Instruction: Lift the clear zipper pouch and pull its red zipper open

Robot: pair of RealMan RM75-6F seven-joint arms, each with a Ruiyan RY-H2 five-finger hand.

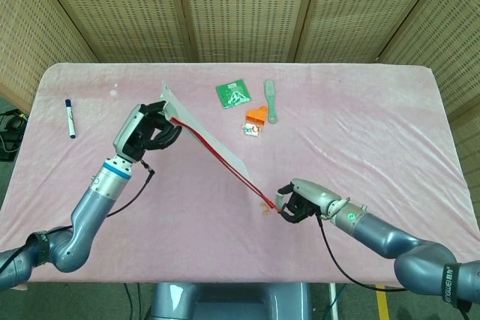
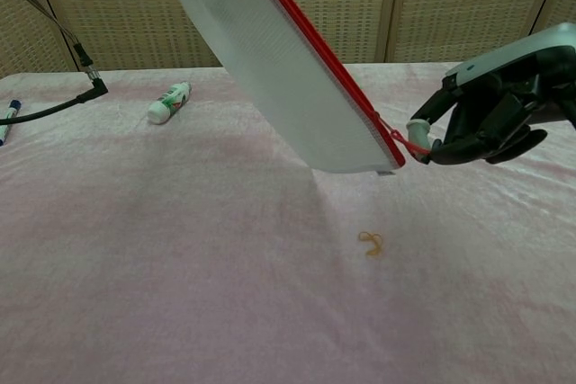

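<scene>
While the left hand (image 1: 147,130) grips the raised pouch (image 2: 270,60), the right hand (image 2: 490,114) pinches its zipper pull (image 2: 409,143).

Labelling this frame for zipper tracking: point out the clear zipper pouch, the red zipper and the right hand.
clear zipper pouch (image 2: 270,69), chest view, on its translucent side panel.
red zipper (image 1: 217,154), head view, midway along the red strip.
right hand (image 2: 490,105), chest view, on the dark palm behind the fingers pinching the pull.
</scene>
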